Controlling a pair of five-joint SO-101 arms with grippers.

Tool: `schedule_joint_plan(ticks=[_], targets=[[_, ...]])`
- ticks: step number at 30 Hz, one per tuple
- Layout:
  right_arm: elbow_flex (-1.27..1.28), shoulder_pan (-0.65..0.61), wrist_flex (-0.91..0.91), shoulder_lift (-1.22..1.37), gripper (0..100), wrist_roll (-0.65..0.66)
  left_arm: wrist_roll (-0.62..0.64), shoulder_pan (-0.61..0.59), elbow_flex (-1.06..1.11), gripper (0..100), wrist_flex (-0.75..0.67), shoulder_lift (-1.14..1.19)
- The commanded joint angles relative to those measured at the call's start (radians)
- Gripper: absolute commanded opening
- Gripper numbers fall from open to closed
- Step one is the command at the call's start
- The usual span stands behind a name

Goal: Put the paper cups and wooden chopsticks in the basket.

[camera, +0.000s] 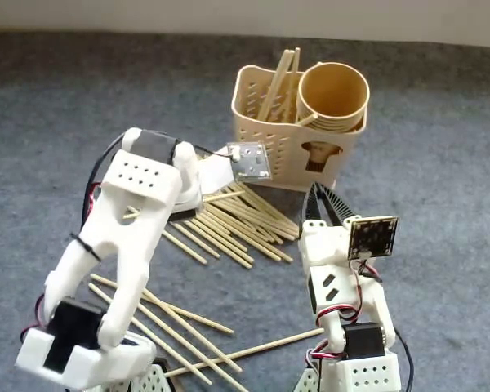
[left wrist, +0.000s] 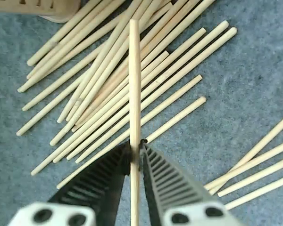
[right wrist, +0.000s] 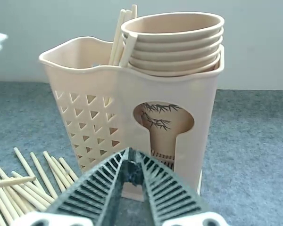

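while basket (right wrist: 75, 70) holds stacked cups (right wrist: 174, 42), chopsticks (right wrist: 120, 37), left hand (left wrist: 136, 146) clamps one chopstick (left wrist: 135, 70); right hand (right wrist: 130, 157) together.

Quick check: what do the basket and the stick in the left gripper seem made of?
The basket: probably moulded plastic, smooth beige walls with triangular cut-outs. The chopstick in the left gripper: pale, matte, looks like bare wood.

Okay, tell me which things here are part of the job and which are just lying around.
Job:
- basket
- stacked paper cups in it
- chopsticks standing beside them
- loose chopsticks in front of the basket
- single chopstick pinched in the left hand
- right hand, shut, empty

Lying about:
- grey carpet
- pale wall behind
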Motion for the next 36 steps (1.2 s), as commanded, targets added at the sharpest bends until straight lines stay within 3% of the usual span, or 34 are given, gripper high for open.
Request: schedule_joint_plan(ticks=[1,10,14,21,30,36], targets=[[0.122,0.010,-0.013,-0.007,0.6,0.011,0.008,0.015,-0.042,0,0.006,-0.142],[0.122,0.010,-0.013,-0.007,0.6,0.011,0.181,0.024,-0.166,0,0.002,-0.302],[0.122,0.010,-0.013,-0.007,0.6,0.011,0.302,0.024,-0.257,0,-0.064,-0.325],[0.122,0.010,-0.013,-0.007,0.6,0.011,0.664,0.015,-0.337,0,-0.324,-0.325],[0.122,0.010,-0.013,-0.007,0.6,0.011,0.895,0.024,-0.329,0,-0.779,-0.317],[0.122,0.008,-0.013,-0.007,0.6,0.011,1.022,0.073,-0.337,0,-0.905,-0.315]])
